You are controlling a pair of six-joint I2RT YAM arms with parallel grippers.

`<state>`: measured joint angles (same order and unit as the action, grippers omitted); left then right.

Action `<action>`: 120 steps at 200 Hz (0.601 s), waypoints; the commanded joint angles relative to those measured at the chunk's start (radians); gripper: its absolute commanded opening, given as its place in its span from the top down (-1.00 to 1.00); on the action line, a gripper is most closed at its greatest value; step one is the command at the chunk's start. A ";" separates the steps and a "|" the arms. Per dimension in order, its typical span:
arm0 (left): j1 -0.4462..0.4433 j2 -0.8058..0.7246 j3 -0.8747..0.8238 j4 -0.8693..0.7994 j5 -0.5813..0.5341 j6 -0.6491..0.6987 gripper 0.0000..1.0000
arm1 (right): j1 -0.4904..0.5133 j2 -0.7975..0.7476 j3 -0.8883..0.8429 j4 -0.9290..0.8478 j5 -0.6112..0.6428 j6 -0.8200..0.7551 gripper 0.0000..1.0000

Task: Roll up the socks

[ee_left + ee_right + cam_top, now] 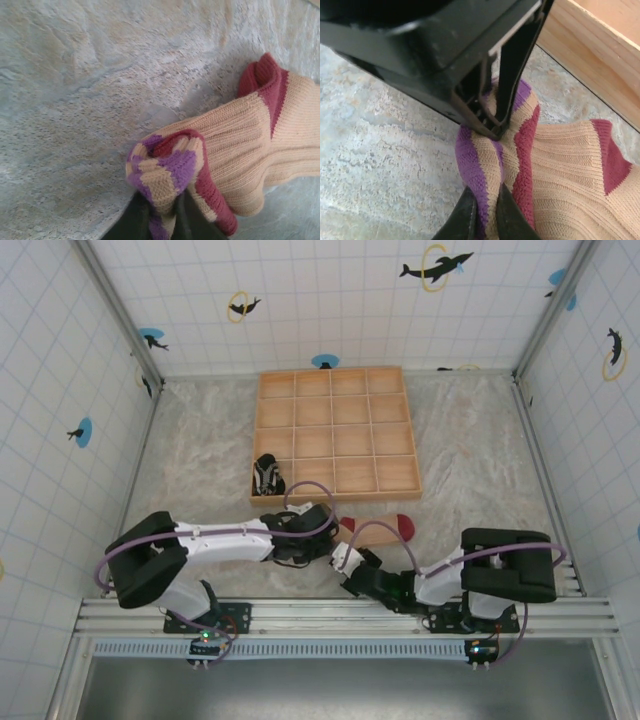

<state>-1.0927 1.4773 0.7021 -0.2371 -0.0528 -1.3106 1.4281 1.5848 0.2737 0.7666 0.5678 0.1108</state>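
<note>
The tan ribbed sock [378, 531] with dark red heel and toe lies flat, not yet rolled, on the worktop [200, 460] just before the wooden compartment tray [350, 440]. The left fingers [127, 225] and the right fingers [465, 217] both pinch its striped cuff [165, 167]. The black-and-white striped sock [266, 476] already sits bundled at the tray's near left corner.

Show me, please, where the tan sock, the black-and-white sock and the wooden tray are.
tan sock [240, 145], left wrist view, on its ribbed tan body.
black-and-white sock [266, 476], top external view, on its middle.
wooden tray [352, 412], top external view, on a bare compartment floor.
</note>
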 commanded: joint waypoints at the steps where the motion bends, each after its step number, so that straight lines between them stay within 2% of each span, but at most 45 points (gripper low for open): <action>1: -0.009 -0.056 -0.025 0.002 0.006 -0.015 0.33 | -0.069 -0.009 -0.033 -0.057 -0.190 0.110 0.94; 11: -0.010 -0.076 -0.036 0.013 -0.006 -0.018 -0.10 | -0.108 -0.019 -0.047 -0.037 -0.297 0.152 1.00; 16: -0.010 -0.083 -0.039 0.017 -0.011 -0.018 -0.25 | -0.127 -0.024 -0.052 -0.030 -0.343 0.173 1.00; 26: -0.010 -0.093 -0.043 0.029 -0.017 -0.007 -0.48 | -0.160 -0.029 -0.062 -0.012 -0.419 0.219 1.00; 34: -0.009 -0.096 -0.043 0.033 -0.016 0.002 -0.56 | -0.185 -0.031 -0.070 0.005 -0.484 0.252 1.00; 81: -0.017 -0.134 -0.064 0.069 -0.075 0.035 -0.59 | -0.287 -0.063 -0.133 0.138 -0.684 0.465 1.00; 120: -0.023 -0.172 -0.116 0.148 -0.085 0.033 -0.42 | -0.356 -0.084 -0.160 0.144 -0.741 0.650 1.00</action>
<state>-1.1019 1.3308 0.6159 -0.1444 -0.1081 -1.2881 1.1015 1.5070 0.1455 0.9424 -0.0818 0.5976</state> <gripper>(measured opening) 0.738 0.116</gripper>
